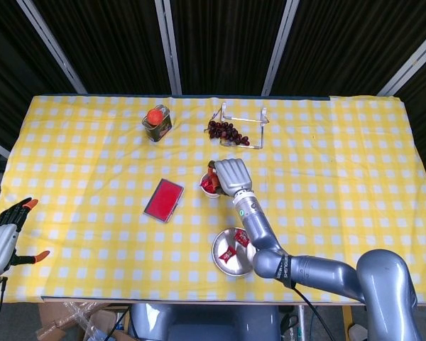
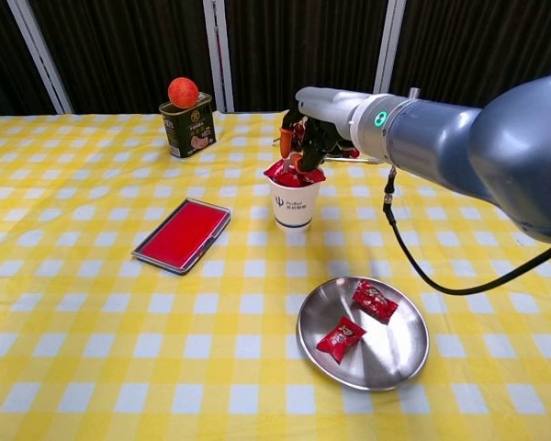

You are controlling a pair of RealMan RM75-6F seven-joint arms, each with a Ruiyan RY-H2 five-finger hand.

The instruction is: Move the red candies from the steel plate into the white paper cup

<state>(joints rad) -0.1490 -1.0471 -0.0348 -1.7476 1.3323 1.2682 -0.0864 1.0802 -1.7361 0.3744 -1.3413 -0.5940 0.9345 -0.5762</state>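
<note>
The right robot hand [image 2: 305,138] hovers over the white paper cup [image 2: 293,202], fingertips down above its heaped candies, probably to drop one in, though I cannot tell if it grasps one, while the left robot hand [image 1: 3,238] rests released at the tabletop [image 1: 92,149] edge.

Yellow-white checked tablecloth [image 2: 92,303], red candies [image 2: 342,338]

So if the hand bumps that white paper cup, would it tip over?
Probably fairly easily: the white paper cup looks thin, tall and narrow-based. The red candies heaped above its rim likely add little weight. The right hand hovering over it should move gently.
</note>
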